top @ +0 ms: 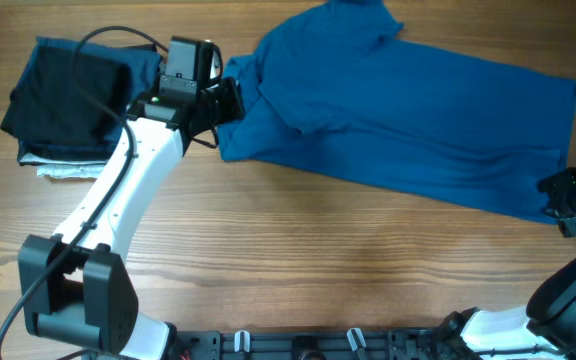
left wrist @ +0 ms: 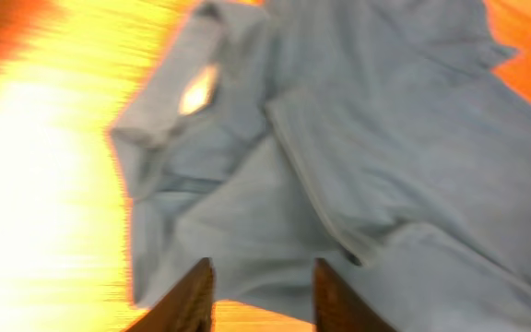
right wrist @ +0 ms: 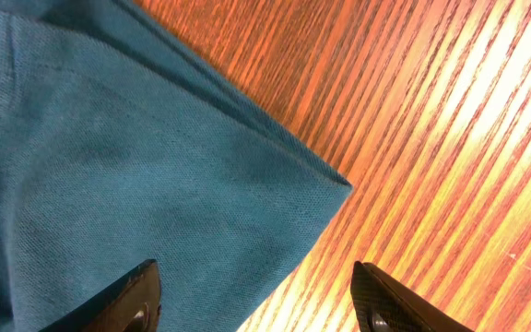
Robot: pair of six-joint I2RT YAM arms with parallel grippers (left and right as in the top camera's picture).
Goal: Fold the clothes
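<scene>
The wooden table (top: 298,260) is carrying everything in view, and its grain is running left to right in the overhead view.

The blue T-shirt (top: 408,110) is lying on the far half of the table, stretching from just left of centre to the right edge. It is sloping slightly nearer toward the right. Its left part is lying doubled, one layer resting on another, with a hemmed edge crossing the cloth in the left wrist view. Its right end is lying flat, finishing in a straight edge.

My left arm (top: 118,200) is reaching from the near left corner toward the far centre, with a black cable looping above it.

A stack of folded clothes is sitting at the far left, well apart from the T-shirt. A black garment (top: 68,100) is lying on top, dark navy cloth is showing behind it, and a white-grey piece (top: 63,172) is showing at the near edge.

My left gripper (top: 230,100) is hanging at the left end of the T-shirt. Its fingers (left wrist: 201,290) are standing apart, with cloth showing in the gap and nothing pinched.

My right gripper (top: 565,205) is hanging at the near right corner of the T-shirt. Its fingers (right wrist: 141,300) are spreading wide, one over the cloth and one over bare wood, and the shirt corner is lying flat between them, unpinched.
</scene>
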